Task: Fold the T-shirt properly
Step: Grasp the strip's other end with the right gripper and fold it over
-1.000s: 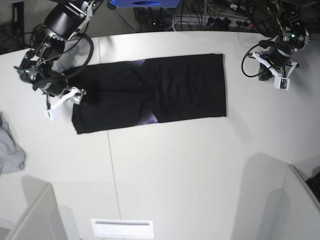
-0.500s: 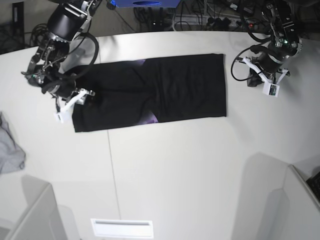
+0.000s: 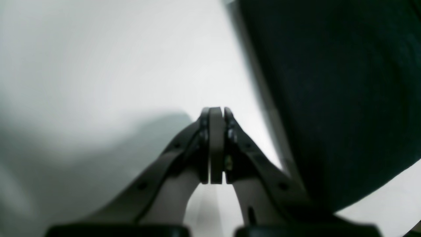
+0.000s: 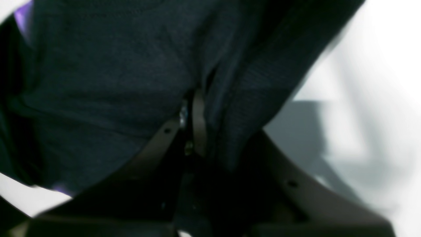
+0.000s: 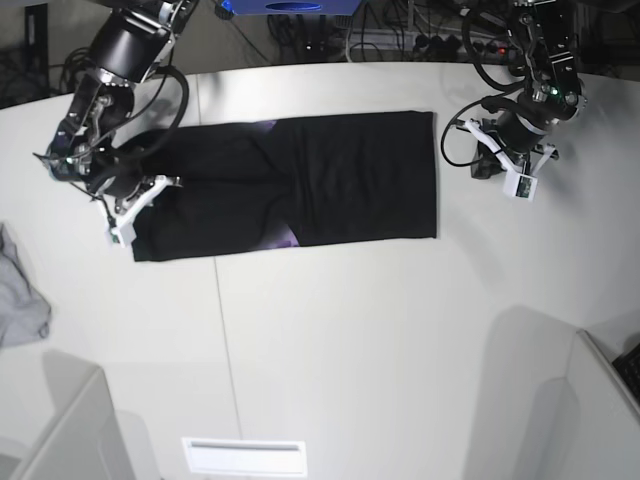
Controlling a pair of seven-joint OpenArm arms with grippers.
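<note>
The black T-shirt point(image 5: 330, 175) lies on the white table as a long folded strip, with slivers of purple print point(image 5: 287, 238) showing at a fold. My right gripper point(image 5: 143, 203) is at the strip's left end. In the right wrist view it point(image 4: 197, 121) is shut on bunched black fabric point(image 4: 108, 75). My left gripper point(image 5: 485, 163) hangs just off the strip's right edge, apart from it. In the left wrist view its pads point(image 3: 215, 144) are pressed together with nothing between them, and the shirt's edge point(image 3: 345, 98) lies to the right.
A small light grey cloth point(image 5: 20, 300) lies at the table's left edge. A white slotted plate point(image 5: 245, 457) sits near the front edge. Cables and a blue object point(image 5: 290, 6) crowd the space behind the table. Raised panels stand at the front corners.
My right gripper has closed on the shirt's left end, and the whole strip has slid a little to the left. My left arm has moved in toward the strip's right edge.
</note>
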